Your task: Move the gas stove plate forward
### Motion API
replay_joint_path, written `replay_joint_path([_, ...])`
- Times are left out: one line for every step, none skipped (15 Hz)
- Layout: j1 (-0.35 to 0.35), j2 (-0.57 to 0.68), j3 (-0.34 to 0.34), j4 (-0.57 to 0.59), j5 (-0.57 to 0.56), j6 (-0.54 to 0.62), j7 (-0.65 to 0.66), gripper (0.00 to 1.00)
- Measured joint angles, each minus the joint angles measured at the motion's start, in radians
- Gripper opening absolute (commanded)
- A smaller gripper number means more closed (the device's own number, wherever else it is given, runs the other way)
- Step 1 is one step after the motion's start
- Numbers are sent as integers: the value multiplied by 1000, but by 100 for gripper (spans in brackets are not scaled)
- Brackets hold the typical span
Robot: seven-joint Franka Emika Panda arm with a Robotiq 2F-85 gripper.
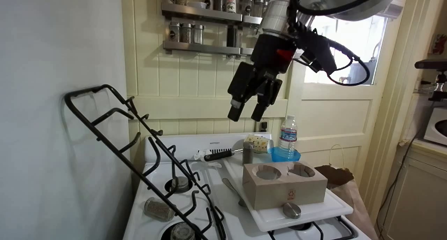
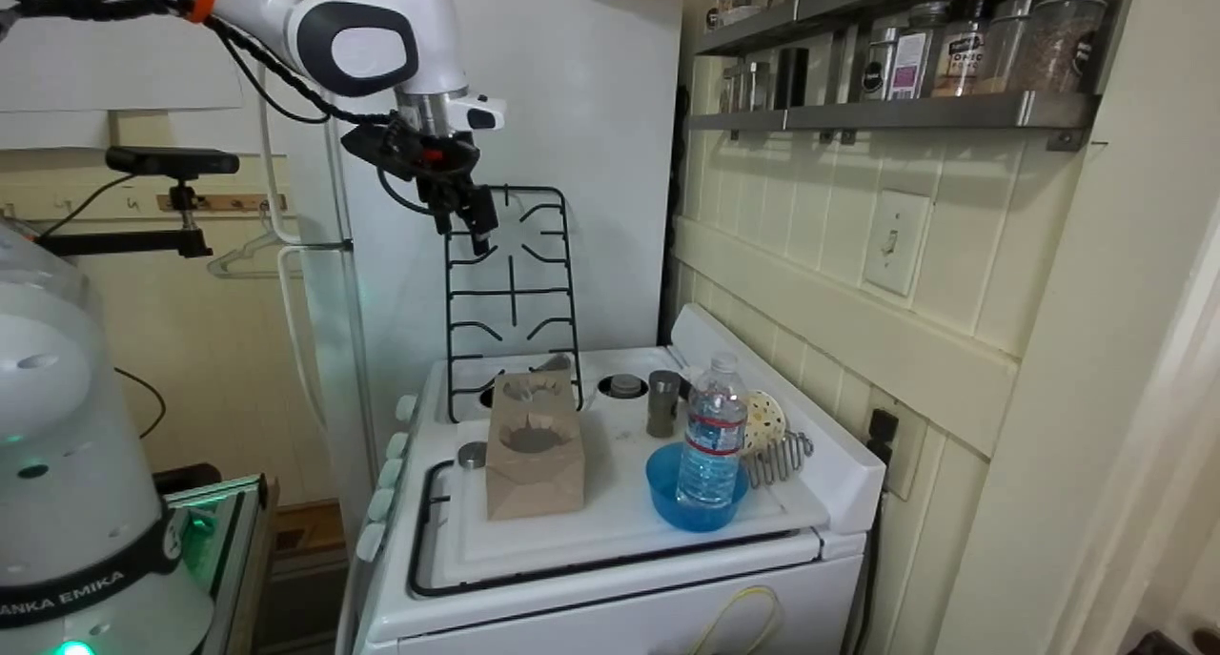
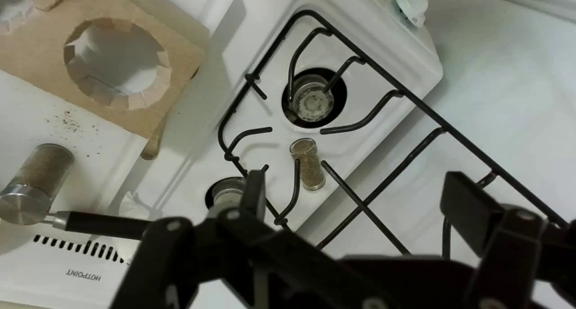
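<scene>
Holds the gripper (image 1: 246, 116) spread wide above the stove (image 2: 572, 617), apart from the black grate (image 2: 512, 294) standing tilted on one end beside the fridge (image 2: 624, 159).

Orange-banded white arm (image 2: 272, 11), black cables (image 2: 114, 4)

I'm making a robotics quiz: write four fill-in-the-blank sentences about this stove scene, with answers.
The tilted gas stove plate is ____ in colour.
The gripper is not shut but ____.
The water bottle stands in a bowl coloured ____.
The cardboard block has ____ round holes on top.
Missing words: black; open; blue; two.
</scene>
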Motion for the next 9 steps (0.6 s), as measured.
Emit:
replay_joint_path([3, 7, -6, 4, 2, 0, -9, 100])
replay_joint_path([5, 11, -7, 6, 3, 0, -14, 100])
replay_joint_path([5, 12, -6, 7, 3, 0, -14, 100])
replay_joint_path([6, 12, -8, 8, 5, 0, -22, 100])
replay_joint_path([15, 12, -17, 10, 22, 1, -70, 100])
replay_joint_path([28, 12, -34, 13, 38, 1, -131, 100])
replay_joint_path([40, 13, -53, 18, 43, 1, -193, 100])
replay_joint_path([50, 15, -73, 23, 45, 1, -255, 100])
replay_joint_path([60, 20, -94, 27, 50, 1, -319, 100])
